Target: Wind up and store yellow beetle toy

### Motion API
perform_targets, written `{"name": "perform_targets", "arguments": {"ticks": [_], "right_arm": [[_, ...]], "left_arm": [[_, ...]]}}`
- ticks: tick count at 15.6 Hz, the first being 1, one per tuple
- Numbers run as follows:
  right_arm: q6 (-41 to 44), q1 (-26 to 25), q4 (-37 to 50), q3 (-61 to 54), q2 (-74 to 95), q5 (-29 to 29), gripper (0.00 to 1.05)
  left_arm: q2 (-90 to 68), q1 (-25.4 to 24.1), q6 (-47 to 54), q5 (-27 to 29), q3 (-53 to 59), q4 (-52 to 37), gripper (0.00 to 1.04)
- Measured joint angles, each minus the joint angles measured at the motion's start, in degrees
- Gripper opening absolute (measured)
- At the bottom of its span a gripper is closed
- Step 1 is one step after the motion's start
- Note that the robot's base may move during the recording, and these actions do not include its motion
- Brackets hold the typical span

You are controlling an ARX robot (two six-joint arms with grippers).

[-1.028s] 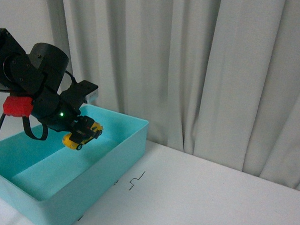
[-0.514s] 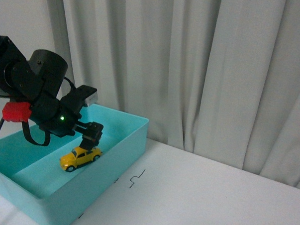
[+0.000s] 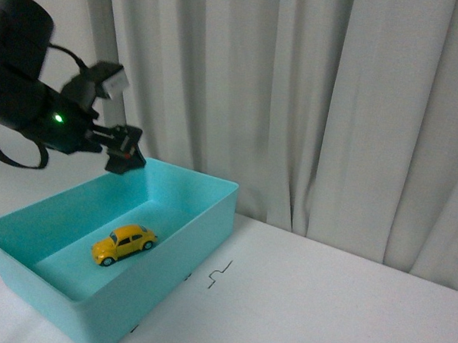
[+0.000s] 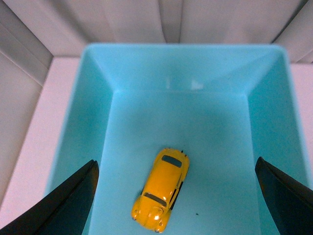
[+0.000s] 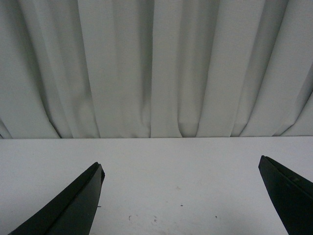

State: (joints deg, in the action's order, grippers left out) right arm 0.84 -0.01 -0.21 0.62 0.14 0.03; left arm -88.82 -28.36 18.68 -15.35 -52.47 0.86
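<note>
The yellow beetle toy point(image 3: 123, 243) point(image 4: 160, 190) rests on its wheels on the floor of the turquoise bin point(image 3: 204, 220) point(image 4: 274, 107). My left gripper point(image 3: 125, 150) point(image 4: 176, 196) hangs open well above the bin's far side, clear of the toy. In the left wrist view the toy lies between the two dark fingers point(image 4: 73, 200), touching neither. My right gripper point(image 5: 181, 196) is open over bare white table, holding nothing; it does not show in the front view.
The bin stands at the left on a white table point(image 3: 322, 297). Grey curtains point(image 3: 308, 106) point(image 5: 156, 68) hang close behind the table. A small black zigzag mark point(image 3: 220, 274) is on the table just right of the bin.
A second ago my left gripper held the toy over the bin. It let the toy go onto the bin floor, then rose up and back, away from it.
</note>
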Motion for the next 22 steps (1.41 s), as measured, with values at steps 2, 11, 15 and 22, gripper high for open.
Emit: {"name": "perform_targets", "arguments": {"ticks": [2,11,15,22], "right_arm": [[0.0,0.0,0.0,0.0,0.0,0.0,0.98],[0.0,0.0,0.0,0.0,0.0,0.0,0.98],[0.0,0.0,0.0,0.0,0.0,-0.1,0.98],[0.0,0.0,0.0,0.0,0.0,0.0,0.98]], "left_arm": [[7.5,-1.6,1.7,-2.1,2.2,1.3,0.98],[51.1,0.4,-16.0,-13.0,32.9,-19.0,0.46],[62.5,13.3,-18.4,-0.1,42.5,-17.4,0.02],[72.8,27.7,-18.5,14.6,48.7,-12.8,0.02]]}}
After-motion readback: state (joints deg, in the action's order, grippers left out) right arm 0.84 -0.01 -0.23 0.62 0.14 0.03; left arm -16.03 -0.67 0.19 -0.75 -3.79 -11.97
